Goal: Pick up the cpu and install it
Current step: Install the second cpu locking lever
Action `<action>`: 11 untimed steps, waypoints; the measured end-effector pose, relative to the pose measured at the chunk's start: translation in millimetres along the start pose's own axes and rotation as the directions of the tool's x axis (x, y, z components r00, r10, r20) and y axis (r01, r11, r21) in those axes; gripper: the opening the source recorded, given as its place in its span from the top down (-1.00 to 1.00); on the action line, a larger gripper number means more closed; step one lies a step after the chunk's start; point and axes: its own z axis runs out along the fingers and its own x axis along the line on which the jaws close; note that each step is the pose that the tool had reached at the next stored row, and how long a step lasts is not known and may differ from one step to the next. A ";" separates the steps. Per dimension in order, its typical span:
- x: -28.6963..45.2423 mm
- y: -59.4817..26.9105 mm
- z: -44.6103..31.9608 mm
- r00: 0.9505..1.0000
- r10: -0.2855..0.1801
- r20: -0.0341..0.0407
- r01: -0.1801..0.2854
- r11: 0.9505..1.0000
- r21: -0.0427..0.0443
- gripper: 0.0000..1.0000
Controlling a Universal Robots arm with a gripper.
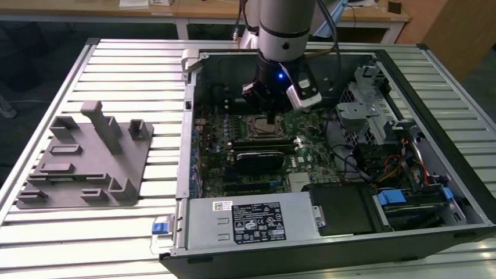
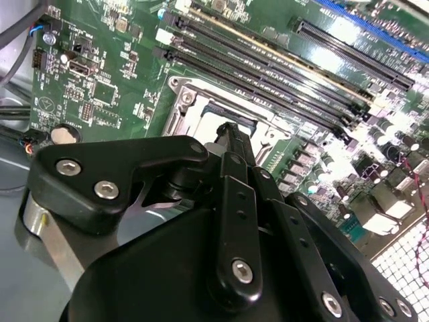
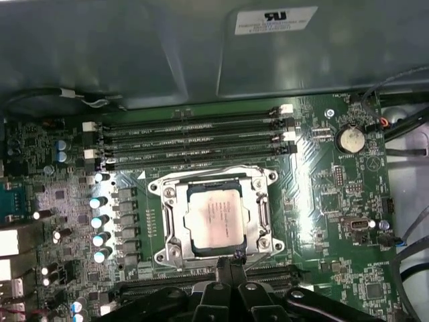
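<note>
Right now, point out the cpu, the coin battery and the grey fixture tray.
cpu (image 3: 214, 221): first wrist view, middle of its silver top.
coin battery (image 3: 349, 139): first wrist view, its round face.
grey fixture tray (image 1: 78, 174): exterior view, bare base plate.

Black multi-link gripper (image 1: 268, 110) hangs inside the open black computer case (image 1: 326, 250), right over the silver metal socket frame (image 3: 216, 218); jaws look drawn together at the socket edge beside the seated silver square cpu (image 3: 216, 223). Black memory slots (image 3: 194, 137) run alongside the socket on one side. In the exterior view, a black rectangular module (image 1: 259, 158) sits just in front of the socket, with the cable bundle (image 1: 364, 163) and grey drive cage (image 1: 356, 110) at the exterior view's right. Slatted metal counter (image 1: 124, 232) is open around the grey plastic fixture tray (image 1: 81, 165).
</note>
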 end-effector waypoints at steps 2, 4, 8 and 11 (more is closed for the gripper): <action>-0.2 -2.1 -0.1 1.000 0.000 0.000 0.000 1.000 0.000 0.79; -0.4 -4.8 -0.2 1.000 0.000 0.000 0.000 1.000 -0.001 0.79; -0.9 -10.6 -0.4 1.000 0.000 0.000 0.000 1.000 -0.002 0.79; -1.4 -15.3 -0.6 1.000 0.000 0.000 0.000 1.000 -0.004 0.79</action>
